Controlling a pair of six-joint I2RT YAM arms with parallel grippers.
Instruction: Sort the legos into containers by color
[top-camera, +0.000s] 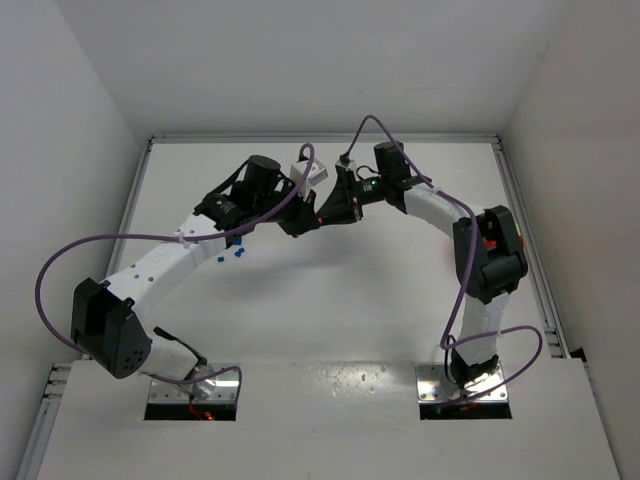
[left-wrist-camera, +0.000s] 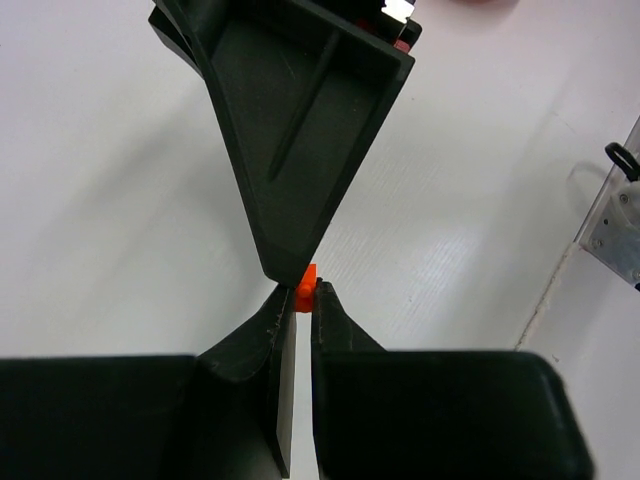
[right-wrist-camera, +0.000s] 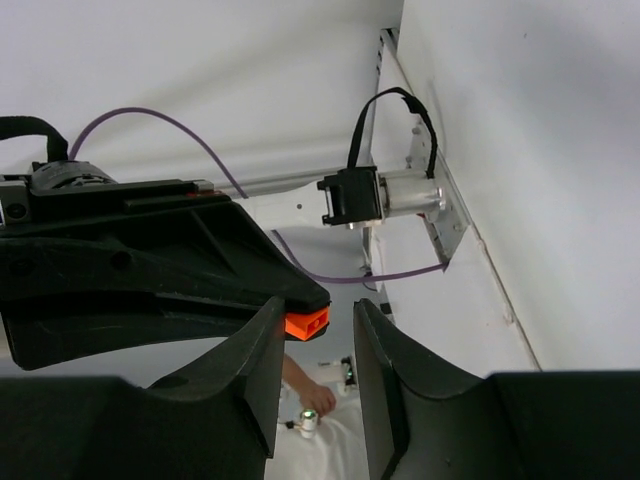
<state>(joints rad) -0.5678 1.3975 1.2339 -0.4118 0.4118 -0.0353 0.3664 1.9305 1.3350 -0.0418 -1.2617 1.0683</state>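
My left gripper (left-wrist-camera: 305, 290) is shut on a tiny orange lego (left-wrist-camera: 305, 283), pinched at its very fingertips above the white table (left-wrist-camera: 120, 200). In the top view the two grippers meet tip to tip at the table's far middle, left gripper (top-camera: 297, 222) facing right gripper (top-camera: 322, 215). My right gripper (right-wrist-camera: 318, 310) is open, its jaws standing on either side of the orange lego (right-wrist-camera: 307, 322). The lego lies close against one finger, with a gap to the other. The left gripper's black finger (right-wrist-camera: 150, 270) fills the left of the right wrist view. A red container is partly in view behind the right arm.
A few small blue legos (top-camera: 240, 255) lie on the table just under the left arm. A metal bracket with a black strap (right-wrist-camera: 385, 195) is fixed at the table's edge rail. White walls close in the table on three sides. Purple cables loop off both arms.
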